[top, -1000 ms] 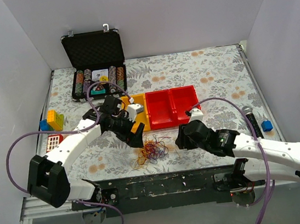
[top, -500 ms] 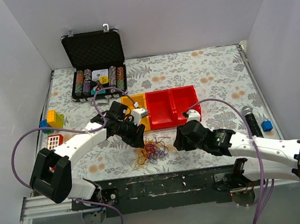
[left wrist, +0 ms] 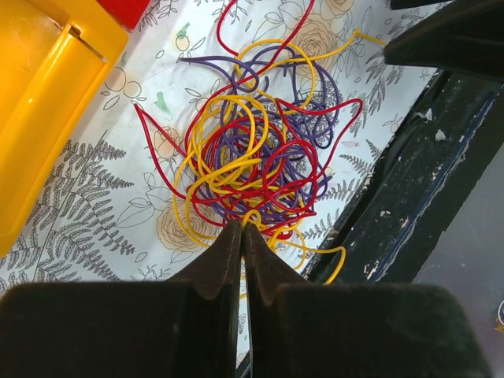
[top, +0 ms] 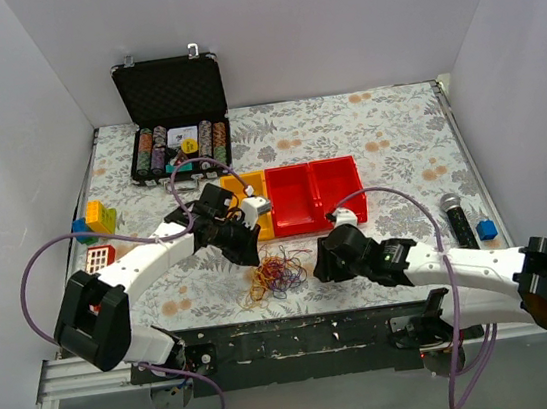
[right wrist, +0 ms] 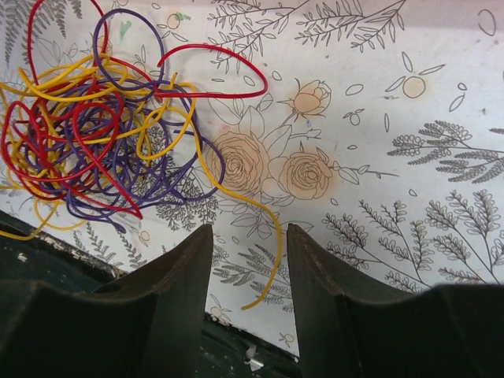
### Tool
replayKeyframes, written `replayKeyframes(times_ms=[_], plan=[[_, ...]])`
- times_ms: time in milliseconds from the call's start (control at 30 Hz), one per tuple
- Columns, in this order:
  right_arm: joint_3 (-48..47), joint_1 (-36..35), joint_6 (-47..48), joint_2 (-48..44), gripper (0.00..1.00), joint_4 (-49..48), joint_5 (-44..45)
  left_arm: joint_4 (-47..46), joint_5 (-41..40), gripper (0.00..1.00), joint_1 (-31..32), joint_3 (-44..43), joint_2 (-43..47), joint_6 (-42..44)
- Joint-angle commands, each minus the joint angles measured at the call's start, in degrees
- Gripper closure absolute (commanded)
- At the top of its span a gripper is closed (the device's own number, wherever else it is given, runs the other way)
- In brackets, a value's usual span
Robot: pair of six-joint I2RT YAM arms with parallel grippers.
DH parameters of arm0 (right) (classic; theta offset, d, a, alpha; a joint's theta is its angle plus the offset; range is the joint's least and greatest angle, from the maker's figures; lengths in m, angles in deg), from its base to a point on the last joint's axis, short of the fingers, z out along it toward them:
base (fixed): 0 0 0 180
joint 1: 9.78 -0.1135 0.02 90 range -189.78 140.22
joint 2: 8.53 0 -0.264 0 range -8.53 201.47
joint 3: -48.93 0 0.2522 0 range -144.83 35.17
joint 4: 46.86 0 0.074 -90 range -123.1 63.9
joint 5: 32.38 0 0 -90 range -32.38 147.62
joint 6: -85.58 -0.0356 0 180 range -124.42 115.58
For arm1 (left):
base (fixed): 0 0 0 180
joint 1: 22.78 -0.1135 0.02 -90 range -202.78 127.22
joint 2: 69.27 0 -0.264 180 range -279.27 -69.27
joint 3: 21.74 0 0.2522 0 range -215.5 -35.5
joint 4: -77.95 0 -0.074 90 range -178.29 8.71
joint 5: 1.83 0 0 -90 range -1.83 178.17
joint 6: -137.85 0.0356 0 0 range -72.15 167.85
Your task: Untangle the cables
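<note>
Left gripper (left wrist: 242,228): closed tight at edge of cables (left wrist: 253,167), a yellow strand caught.
Right gripper (right wrist: 246,236): half-spread, empty, beside cables.
Risk: snagged loops tighten.

The cables (top: 276,277) lay on the table (top: 386,139) near its front edge. From them, the left gripper (top: 250,258) sat at 10 o'clock, the right gripper (top: 314,266) at 3, the 3 trays (top: 293,200) at 12, the case (top: 174,117) beyond at 11, and the microphone (top: 459,223) well apart at 3.

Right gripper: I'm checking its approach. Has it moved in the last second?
Yes. Against the red trays in the top view, the right gripper has shifted left and slightly down, closer to the cables.
</note>
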Motion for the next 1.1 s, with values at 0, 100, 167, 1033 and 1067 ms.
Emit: replayKeyframes(times_ms=[0, 100, 167, 1033, 1067], plan=[[-0.25, 0.22, 2.16, 4.13, 0.5, -4.56, -0.86, 4.3, 1.51, 1.0, 0.25, -3.44, 4.08, 2.05], [-0.87, 0.22, 3.57, 7.12, 0.5, -5.09, -0.15, 5.62, 0.99, 1.0, 0.25, -3.09, 6.11, 2.49], [-0.78, 0.22, 4.01, 8.53, 0.51, -5.7, 0.2, 6.15, 0.55, 1.0, 0.25, -2.65, 6.64, 2.75], [5.01, -0.92, 1.74, 7.32, 0.99, -4.14, 2.13, 12.38, -15.35, 1.0, -0.1, -10.72, 12.78, 5.65], [5.54, -1.01, 0.6, 6.53, 0.99, -2.74, 2.92, 13.61, -16.32, 1.0, -0.27, -12.13, 13.4, 6.18]])
